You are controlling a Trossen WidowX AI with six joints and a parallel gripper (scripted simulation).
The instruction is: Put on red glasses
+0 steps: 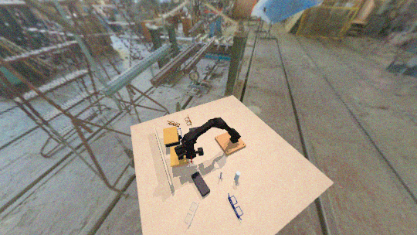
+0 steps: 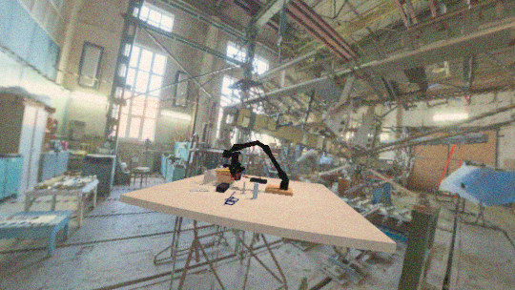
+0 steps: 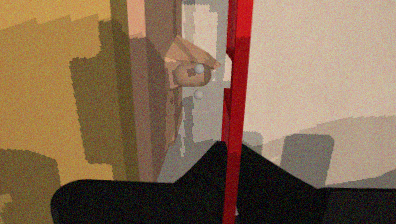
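The red glasses [image 3: 242, 65] hang from my gripper [image 3: 227, 150] [image 1: 190, 157] [image 2: 235, 175], which is shut on them. In the wrist view their front runs upright just right of the nose [image 3: 192, 75] of the near display head [image 3: 155, 95]. The notched bridge is level with the nose, with a narrow gap seen between them. The head's yellow top fills the left of the wrist view. The temples' position at the ears cannot be made out. The other head [image 1: 170, 135] stands beside it, farther back. No green tag can be made out in these views.
A long pale bar [image 1: 164, 160] runs behind the heads. A dark case [image 1: 201, 184] [image 2: 222, 187], a pale blue cylinder [image 1: 237, 177] [image 2: 255, 191], blue glasses [image 1: 234, 207] and clear glasses lie in front. Two brown pairs of glasses lie beyond the other head.
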